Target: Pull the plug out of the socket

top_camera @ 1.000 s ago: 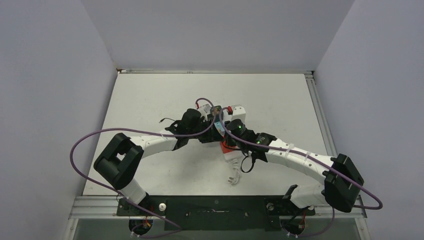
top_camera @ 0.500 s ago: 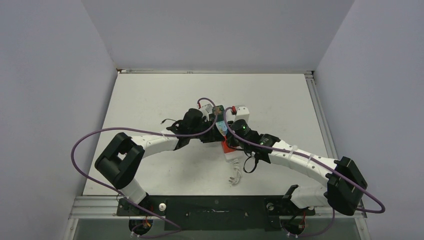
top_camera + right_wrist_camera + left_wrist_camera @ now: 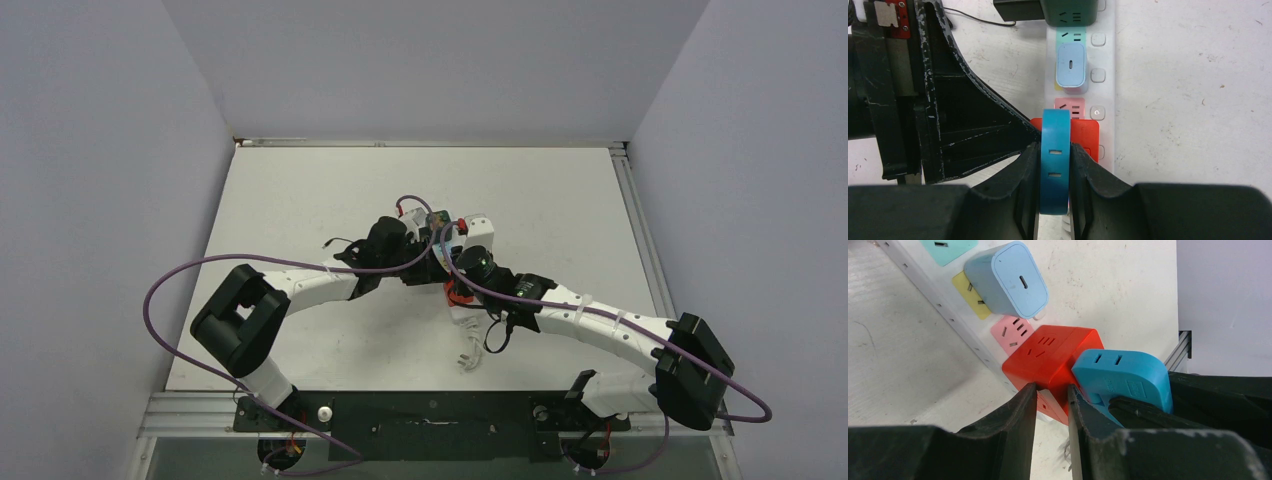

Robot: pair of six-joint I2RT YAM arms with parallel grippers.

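Right wrist: our right tool (image 3: 1054, 152) gripped the blue plug (image 3: 1055, 127), left tool (image 3: 1052, 396) was part open by the red adapter (image 3: 1048, 352); any slip could've dragged the socket (image 3: 1108, 92).

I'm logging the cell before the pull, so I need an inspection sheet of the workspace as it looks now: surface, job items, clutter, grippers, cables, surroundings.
Surface: white table, lightly scuffed.
Job's things: socket strip lies flat; blue plug sits against the red cube adapter on the strip.
Clutter: light blue charger and dark adapter, both plugged into the strip.
Grippers: left gripper part open by the red cube adapter; right gripper shut on the blue plug.
Cables: purple cables loop over both arms; white cord trails from the strip's near end.
Surroundings: plain grey walls on three sides.
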